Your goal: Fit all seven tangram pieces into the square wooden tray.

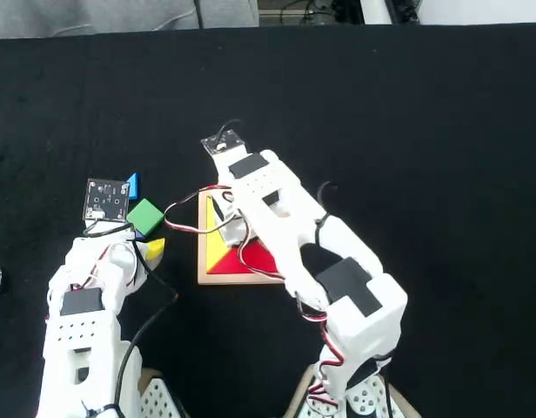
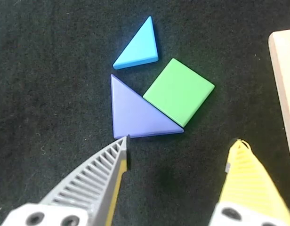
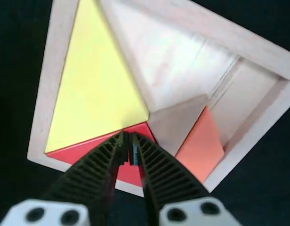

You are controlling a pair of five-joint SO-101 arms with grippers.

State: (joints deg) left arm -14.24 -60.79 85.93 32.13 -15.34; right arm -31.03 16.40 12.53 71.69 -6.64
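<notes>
The main risk lies with the left gripper (image 2: 181, 141). It is spread wide just on the near side of the purple triangle (image 2: 135, 113), with its grey fingertip touching or almost touching that piece's near edge. The green square (image 2: 179, 92) sits flush against the triangle's long edge, and the blue triangle (image 2: 140, 47) lies just beyond. A squeeze from here would likely shove the flat triangle into its neighbours, or let it skid out, rather than catch it.

A second hazard is crowding. The right gripper (image 3: 129, 137), pressed together on nothing, hangs over the tray (image 3: 55, 70), above the seam where the yellow triangle (image 3: 98, 89) meets the red triangle (image 3: 69, 151). Any piece the left arm carries over would probably bump that arm. An orange piece (image 3: 201, 146) lies by a tray corner; I cannot tell whether it sits flat.

The three loose pieces rest on the tabletop (image 1: 425, 131) just left of the tray, on the far side of the left gripper.
</notes>
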